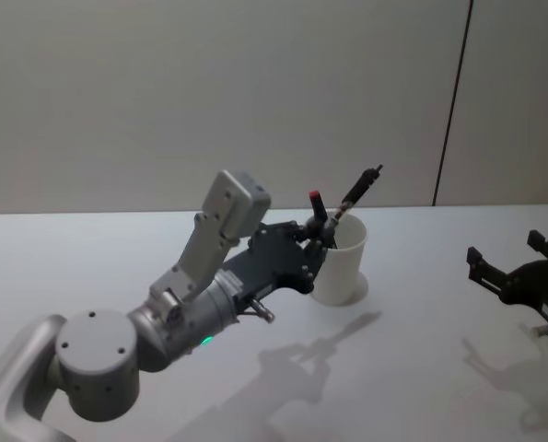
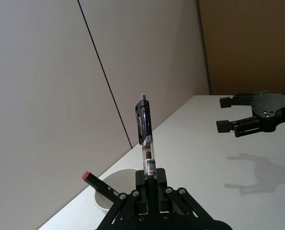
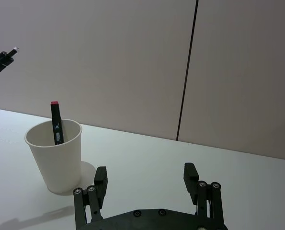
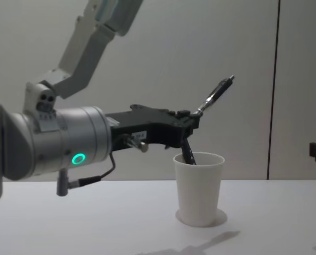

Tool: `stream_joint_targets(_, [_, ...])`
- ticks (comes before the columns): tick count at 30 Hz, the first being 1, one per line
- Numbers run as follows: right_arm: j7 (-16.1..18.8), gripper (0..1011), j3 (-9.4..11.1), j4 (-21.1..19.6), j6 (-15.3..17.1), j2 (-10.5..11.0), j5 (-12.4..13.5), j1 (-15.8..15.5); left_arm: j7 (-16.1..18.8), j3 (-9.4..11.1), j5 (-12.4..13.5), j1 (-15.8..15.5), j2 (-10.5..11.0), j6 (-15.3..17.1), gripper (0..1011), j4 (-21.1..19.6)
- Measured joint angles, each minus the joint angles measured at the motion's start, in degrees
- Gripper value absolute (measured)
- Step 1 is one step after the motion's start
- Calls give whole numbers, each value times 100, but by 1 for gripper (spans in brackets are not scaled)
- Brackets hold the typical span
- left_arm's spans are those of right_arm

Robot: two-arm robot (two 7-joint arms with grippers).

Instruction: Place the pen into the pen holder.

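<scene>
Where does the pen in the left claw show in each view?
Head: the pen slants up from the left claw, over the pen holder's rim.
Left wrist: mid-picture, standing out of the claw.
Right wrist: its tip, at the picture's edge.
Chest: right of centre, angled up above the pen holder.
Landmark: the pen holder with its red-capped marker.

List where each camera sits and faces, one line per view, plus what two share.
Head: high, looking forward and down at the table; left arm, left gripper clamping the pen by the pen holder, open right gripper.
Chest: lower, looking across the table; left arm enters from its left.
Left wrist: looks along its own fingers at the pen and wall.
Right wrist: faces the pen holder; own fingers show.
Shared by both wrists: the red-capped marker.
</scene>
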Motion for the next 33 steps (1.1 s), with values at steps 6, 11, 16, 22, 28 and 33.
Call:
stream_joint_targets(6, [0, 1001, 0, 0, 0, 0, 0, 0, 167, 88, 209, -25, -80, 1, 139, 10])
stream_joint_targets(11, [0, 1002, 0, 0, 0, 1, 0, 0, 257, 148, 353, -21, -114, -15, 139, -24])
stream_joint_targets(16, [0, 1002, 0, 0, 0, 0, 0, 0, 325, 205, 495, 3, -138, -30, 139, -81])
stream_joint_targets(22, [0, 1001, 0, 0, 0, 0, 0, 0, 369, 275, 636, 44, -157, -37, 139, -153])
stream_joint_targets(28, [0, 1001, 0, 0, 0, 0, 0, 0, 365, 331, 676, 84, -169, -18, 139, -201])
stream_joint_targets(33, [0, 1001, 0, 0, 0, 0, 0, 0, 335, 364, 672, 113, -178, 10, 138, -229])
